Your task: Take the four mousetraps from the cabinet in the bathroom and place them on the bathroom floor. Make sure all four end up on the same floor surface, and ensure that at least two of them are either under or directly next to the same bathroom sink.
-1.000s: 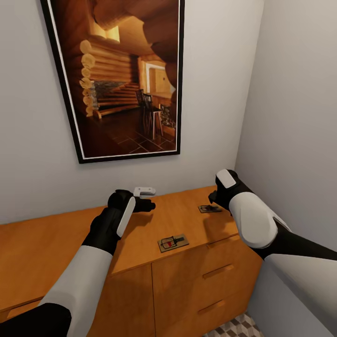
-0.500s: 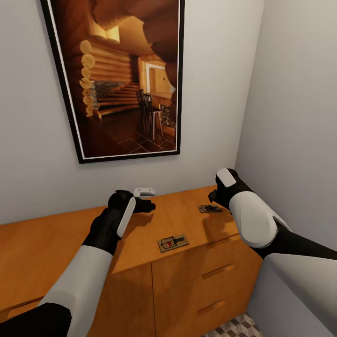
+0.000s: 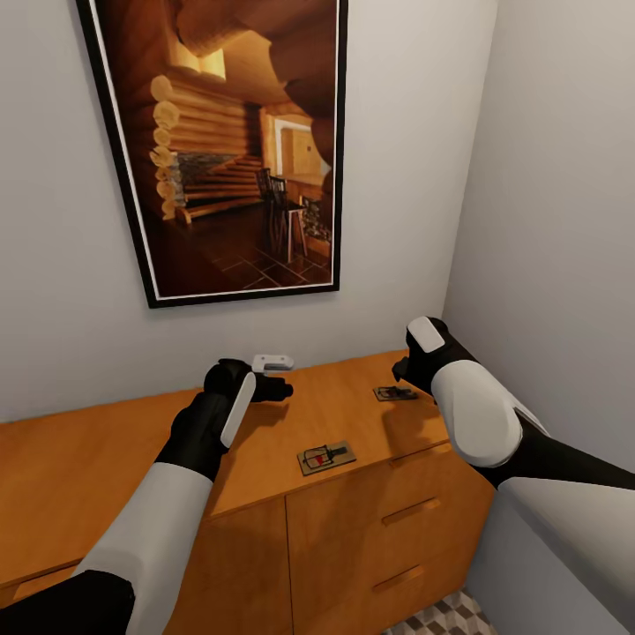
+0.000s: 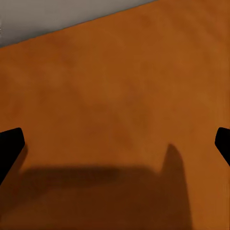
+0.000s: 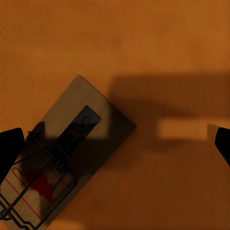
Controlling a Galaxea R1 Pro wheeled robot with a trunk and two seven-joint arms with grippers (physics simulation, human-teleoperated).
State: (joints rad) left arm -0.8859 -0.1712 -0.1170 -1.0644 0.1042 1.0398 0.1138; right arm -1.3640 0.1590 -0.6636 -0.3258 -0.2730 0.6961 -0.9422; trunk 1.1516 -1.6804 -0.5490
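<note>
Two mousetraps lie on top of the orange-brown cabinet (image 3: pixel 106 459). One mousetrap (image 3: pixel 326 458) sits near the front edge, between my arms. The other mousetrap (image 3: pixel 394 393) lies at the right end, and my right gripper (image 5: pixel 115 148) hangs open just above it. In the right wrist view that trap (image 5: pixel 62 158) shows its dark wire and red spot, lying off to one side of the gap between the fingers. My left gripper (image 3: pixel 280 374) hovers open over bare cabinet top (image 4: pixel 115 96) near the back wall, holding nothing.
A large framed picture (image 3: pixel 229 141) hangs on the wall above the cabinet. A grey side wall (image 3: pixel 564 220) closes in on the right, close to my right arm. Drawer fronts with bar handles (image 3: pixel 413 510) face me, and a patch of cube-patterned floor (image 3: pixel 441 617) shows below.
</note>
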